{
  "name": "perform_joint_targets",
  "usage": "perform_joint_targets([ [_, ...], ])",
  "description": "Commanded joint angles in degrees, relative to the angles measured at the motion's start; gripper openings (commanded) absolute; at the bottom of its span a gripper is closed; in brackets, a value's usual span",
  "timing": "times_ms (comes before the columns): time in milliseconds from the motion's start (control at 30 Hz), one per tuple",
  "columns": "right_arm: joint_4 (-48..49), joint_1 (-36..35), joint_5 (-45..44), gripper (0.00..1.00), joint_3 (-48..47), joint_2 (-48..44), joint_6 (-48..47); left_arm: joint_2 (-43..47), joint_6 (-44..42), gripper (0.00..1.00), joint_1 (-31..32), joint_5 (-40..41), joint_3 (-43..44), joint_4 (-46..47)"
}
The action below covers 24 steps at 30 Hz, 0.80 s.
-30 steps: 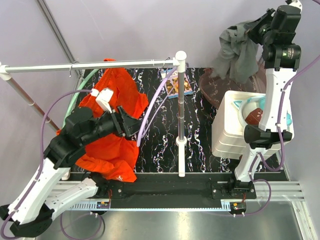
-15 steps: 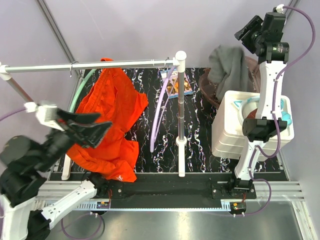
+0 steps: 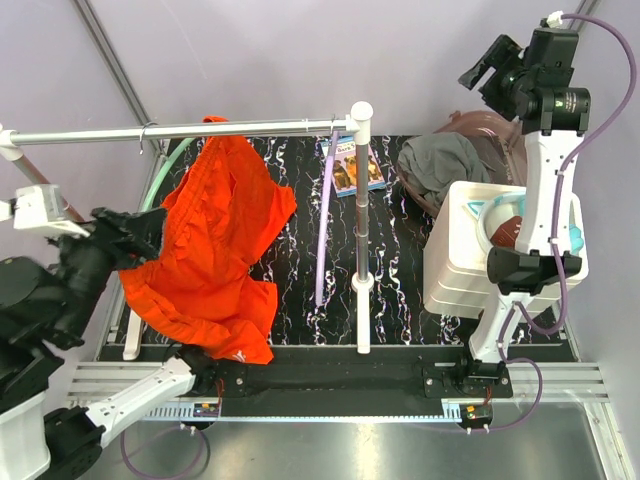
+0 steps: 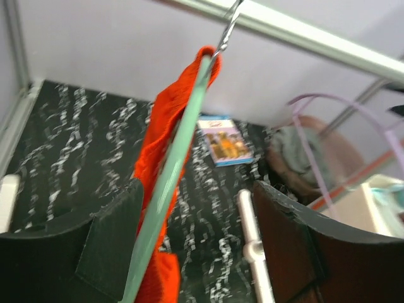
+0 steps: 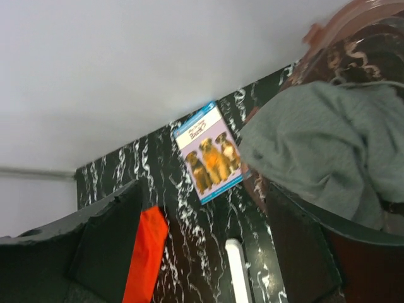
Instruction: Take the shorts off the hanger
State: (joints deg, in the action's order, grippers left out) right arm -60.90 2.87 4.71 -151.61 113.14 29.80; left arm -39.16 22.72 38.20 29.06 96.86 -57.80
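From above, the orange shorts (image 3: 215, 240) are seen hung on the green hanger (image 3: 163, 172) at centre left and the grey shorts (image 3: 440, 165) heaped at upper right; at the left wrist, the left jaws are seen spread either side of the hanger; at the right wrist, the right jaws are seen released, the grey shorts lying at frame right.

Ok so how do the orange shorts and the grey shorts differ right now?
The orange shorts hang spread out from the green hanger on the rail; the grey shorts lie crumpled in a heap over the brown tub. The orange shorts are on the left side of the table, the grey shorts at the back right. The orange shorts are bright, the grey shorts dull. Both are soft, creased fabric.
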Motion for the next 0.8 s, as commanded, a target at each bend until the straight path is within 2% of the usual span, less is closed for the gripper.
perform_joint_targets([
  [0, -3.8, -4.8, 6.5, 0.86, 2.5, -6.4, -3.6, -1.0, -1.2, 0.75, 0.1, 5.7, -0.9, -2.7],
  [133, -4.6, -10.6, 7.9, 0.86, 7.6, -10.1, -4.2, -1.6, -1.2, 0.8, 0.1, 6.8, -1.8, -4.3],
  [233, -3.4, -14.5, 8.8, 0.86, 12.6, -13.7, -3.5, -2.8, 2.3, 0.81, 0.1, 8.3, -2.6, -8.3],
  [300, -2.2, -16.1, 10.0, 0.86, 16.9, -16.6, -3.0, -3.3, 3.0, 0.77, 0.1, 6.8, -3.3, -8.9],
  [400, -1.4, -16.7, 10.0, 0.86, 22.2, -20.5, -2.8, -3.2, 3.8, 0.64, 0.2, 5.5, -5.7, -8.2],
  [600, 1.1, -16.7, 10.2, 0.86, 32.6, -27.7, -2.6, -1.5, 3.7, 0.25, 0.1, 4.3, -9.1, -3.5],
  [767, 1.9, -16.7, 11.1, 0.86, 37.4, -31.0, -1.7, 0.1, 0.6, 0.09, 0.1, -1.1, -9.9, 3.6],
])
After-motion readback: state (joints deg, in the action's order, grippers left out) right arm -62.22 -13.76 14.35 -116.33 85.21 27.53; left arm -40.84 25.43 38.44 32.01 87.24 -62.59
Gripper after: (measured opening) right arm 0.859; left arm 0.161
